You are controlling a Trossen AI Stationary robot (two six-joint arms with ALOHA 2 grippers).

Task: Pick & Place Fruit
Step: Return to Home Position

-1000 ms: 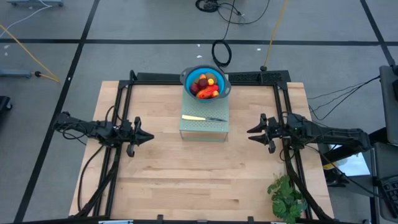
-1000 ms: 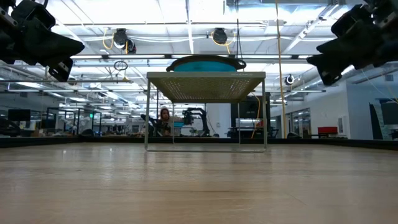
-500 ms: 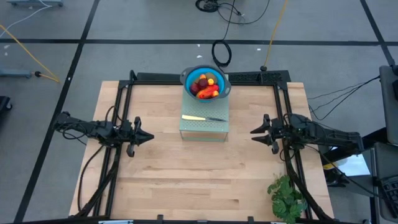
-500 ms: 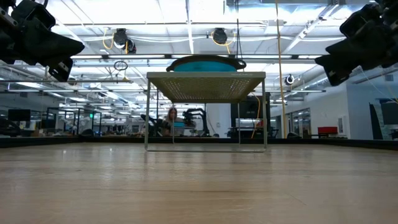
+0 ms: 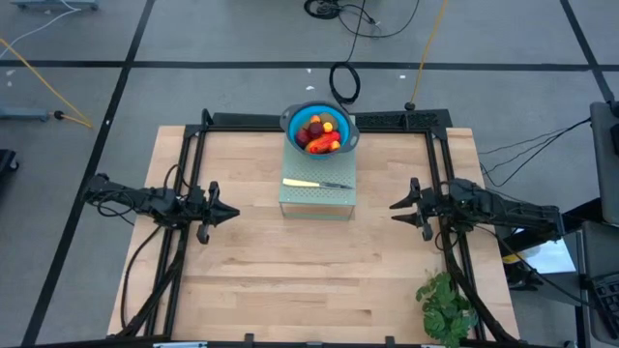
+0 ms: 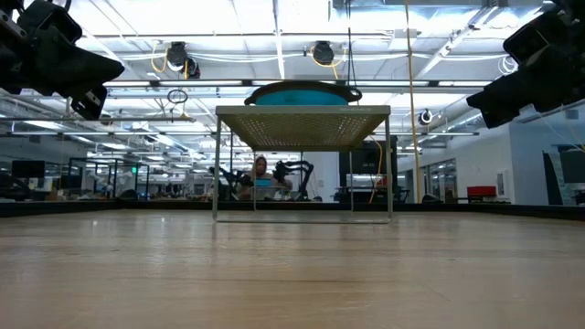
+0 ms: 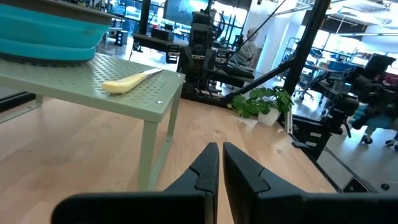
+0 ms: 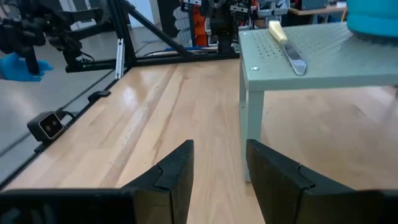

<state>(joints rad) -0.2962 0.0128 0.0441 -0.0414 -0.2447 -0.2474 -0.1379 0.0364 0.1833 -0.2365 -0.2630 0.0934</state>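
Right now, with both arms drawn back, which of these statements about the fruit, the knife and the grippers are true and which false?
1. The fruit sits in the blue strainer bowl on the shelf. True.
2. The knife lies on the table. False: it lies on the shelf, beside the bowl.
3. The right gripper holds a fruit. False: it is open and empty.
4. The left gripper is shut on nothing. True.

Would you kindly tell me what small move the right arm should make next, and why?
Probably close the right hand and ease it slightly outward to mirror the left hand, which waits shut at the left side of the table. The fruit sits in the blue strainer bowl on the shelf, the knife lies beside it, and the open right hand holds nothing.
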